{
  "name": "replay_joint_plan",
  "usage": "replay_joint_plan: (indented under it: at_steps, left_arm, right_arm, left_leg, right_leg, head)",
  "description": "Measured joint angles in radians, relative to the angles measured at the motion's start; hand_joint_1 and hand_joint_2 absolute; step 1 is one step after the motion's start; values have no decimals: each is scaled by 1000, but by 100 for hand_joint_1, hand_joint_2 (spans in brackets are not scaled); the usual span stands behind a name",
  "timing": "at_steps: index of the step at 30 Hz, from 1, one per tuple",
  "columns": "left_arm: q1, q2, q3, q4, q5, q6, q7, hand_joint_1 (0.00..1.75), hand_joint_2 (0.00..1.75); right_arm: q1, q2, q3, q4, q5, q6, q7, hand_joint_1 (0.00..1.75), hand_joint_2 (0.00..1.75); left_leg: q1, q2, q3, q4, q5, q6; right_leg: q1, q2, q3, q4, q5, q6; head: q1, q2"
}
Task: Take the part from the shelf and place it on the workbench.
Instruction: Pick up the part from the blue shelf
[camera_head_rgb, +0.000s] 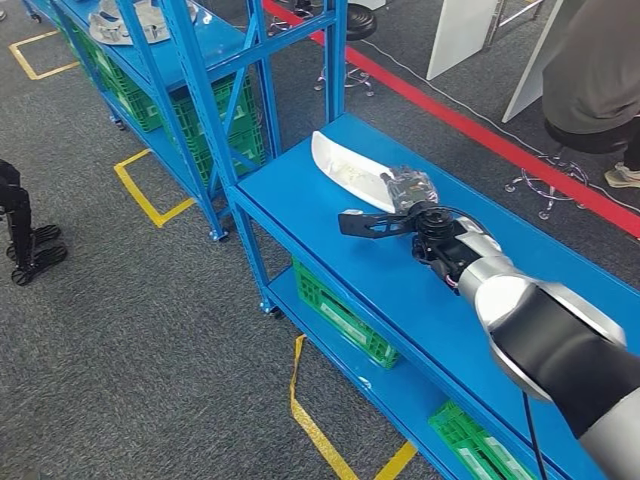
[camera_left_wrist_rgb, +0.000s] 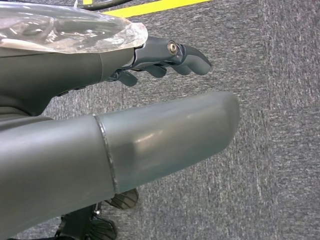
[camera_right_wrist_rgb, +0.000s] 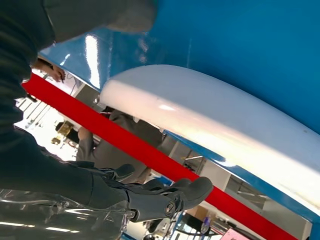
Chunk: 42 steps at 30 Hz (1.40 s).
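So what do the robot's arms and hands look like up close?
The right arm is shiny silver with a black band, and a thin black cable hangs under it. The right hand has dark, slim fingers and crinkly clear plastic wrapped over its back. The left hand has a fat smooth grey thumb, darker fingers and a small silver screw.

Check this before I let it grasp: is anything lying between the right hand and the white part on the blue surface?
Nothing visible does. The right hand, fingers spread, is next to the white part on the blue surface; only bare blue shows between them. The right wrist view shows the white part directly beyond the fingers.
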<state>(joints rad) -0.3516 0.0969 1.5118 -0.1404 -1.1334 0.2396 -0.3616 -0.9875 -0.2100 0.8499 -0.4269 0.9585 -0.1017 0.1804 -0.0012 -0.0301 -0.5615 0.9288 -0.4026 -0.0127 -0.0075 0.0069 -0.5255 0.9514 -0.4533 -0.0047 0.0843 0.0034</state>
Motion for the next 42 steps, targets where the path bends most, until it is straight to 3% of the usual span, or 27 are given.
replay_joint_plan:
  at_steps: [8,31,42]
  left_arm:
    - [-2,-1,0,0,-14,0,-1,0,0]
    - [0,-1,0,0,-13,0,-8,0,0]
    - [2,-1,0,0,-21,15,-19,0,0]
  right_arm:
    - [0,4,-7,2,-20,-1,-38,175,175]
    - [-5,7,-9,3,-20,21,-44,175,175]
    - [-2,7,-51,2,-136,-33,-92,175,175]
  left_leg:
    - [0,0,0,0,0,0]
    - [0,0,0,1,0,0]
    - [0,0,0,1,0,0]
  right_leg:
    - [0,0,0,0,0,0]
    - [0,0,1,0,0,0]
    - [0,0,1,0,0,0]
  head:
    - [0,0]
    - [0,0]
    - [0,0]
